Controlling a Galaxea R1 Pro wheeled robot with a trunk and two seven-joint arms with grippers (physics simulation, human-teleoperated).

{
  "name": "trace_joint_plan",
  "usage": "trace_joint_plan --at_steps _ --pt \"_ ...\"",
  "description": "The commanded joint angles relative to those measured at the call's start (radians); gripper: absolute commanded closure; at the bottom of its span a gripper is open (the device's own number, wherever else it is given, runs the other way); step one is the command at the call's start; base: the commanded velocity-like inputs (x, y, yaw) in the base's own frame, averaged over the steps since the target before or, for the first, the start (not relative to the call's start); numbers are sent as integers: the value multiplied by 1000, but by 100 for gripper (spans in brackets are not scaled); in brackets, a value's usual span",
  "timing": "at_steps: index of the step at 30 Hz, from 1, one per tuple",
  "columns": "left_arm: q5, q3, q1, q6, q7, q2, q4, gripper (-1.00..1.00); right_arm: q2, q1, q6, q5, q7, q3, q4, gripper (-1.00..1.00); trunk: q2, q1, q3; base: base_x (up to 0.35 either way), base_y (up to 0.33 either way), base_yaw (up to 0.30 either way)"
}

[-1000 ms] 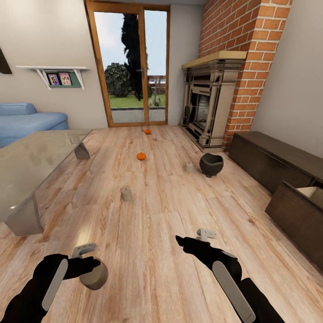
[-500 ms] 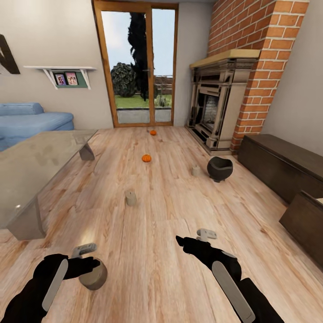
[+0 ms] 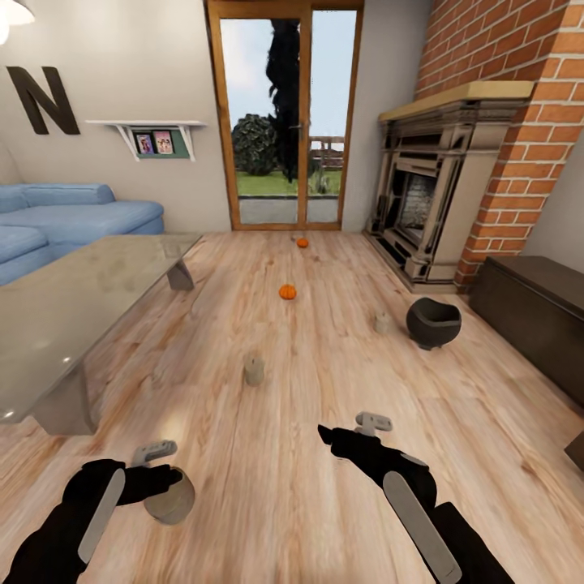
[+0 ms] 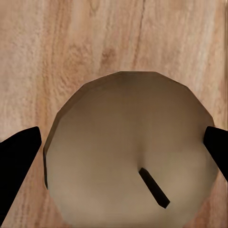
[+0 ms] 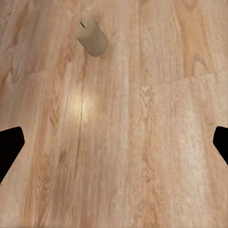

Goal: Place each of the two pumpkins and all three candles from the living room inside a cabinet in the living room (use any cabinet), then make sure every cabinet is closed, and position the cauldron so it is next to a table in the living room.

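Biggest thing here is the wooden floor (image 3: 268, 454), pale planks running the whole room out to the glass door (image 3: 284, 113) at the far wall. On the robot's left sits a blue sofa (image 3: 73, 219) and, closer in, a large glass-topped table (image 3: 73, 300). Over on the right you get the brick chimney (image 3: 527, 89) with the grey-beige fireplace (image 3: 438, 195) under it, and past that the dark-brown cabinet (image 3: 535, 312) along the right wall, its near end cut off by the frame edge.

The cauldron (image 3: 433, 322) stands on the floor near the fireplace, well apart from the table. Just beside it, on its left, is a candle (image 3: 382, 322). A second candle (image 3: 254, 370) stands out in the open floor, roughly mid-room; the right wrist view looks to catch it too, though I can't be sure it's the same one. One pumpkin (image 3: 287, 291) is further back in the middle of the floor, and the other pumpkin (image 3: 302, 242) is near the door.

Left gripper (image 3: 166, 478) has its fingers clamped on the third candle (image 4: 128, 152): the left wrist view has the candle top with its dark wick sitting right between the two black fingertips (image 4: 19, 161). Right gripper (image 3: 349, 430) hovers over bare floor with its fingers spread wide, nothing between them.
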Motion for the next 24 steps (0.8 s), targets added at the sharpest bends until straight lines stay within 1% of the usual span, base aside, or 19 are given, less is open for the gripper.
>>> trace_joint_plan --at_steps 1,7,10,15,18,24 --pt "0 1 -1 5 -3 -1 -1 100 -1 -1 0 -10 -11 2 -4 -100 0 0 -1 307 -123 14" --pt "-1 0 0 3 -1 -3 0 100 0 -1 -2 -10 -10 3 -5 -100 0 0 -2 311 -98 1" --pt "-1 1 -1 4 -2 0 0 100 0 -1 -4 -9 -10 3 -8 -100 0 0 -2 321 -21 0" --pt "-1 1 0 3 -2 -3 0 100 0 -1 -5 -9 -10 3 -9 -100 0 0 -2 324 -4 9" --pt "-1 1 0 4 -2 -2 0 100 0 -1 -5 -8 -10 3 -5 -100 0 0 -2 323 -28 172" --pt "-1 1 0 4 -3 -1 0 100 0 -1 -5 -8 -10 4 -1 -100 0 0 -2 292 -123 268"
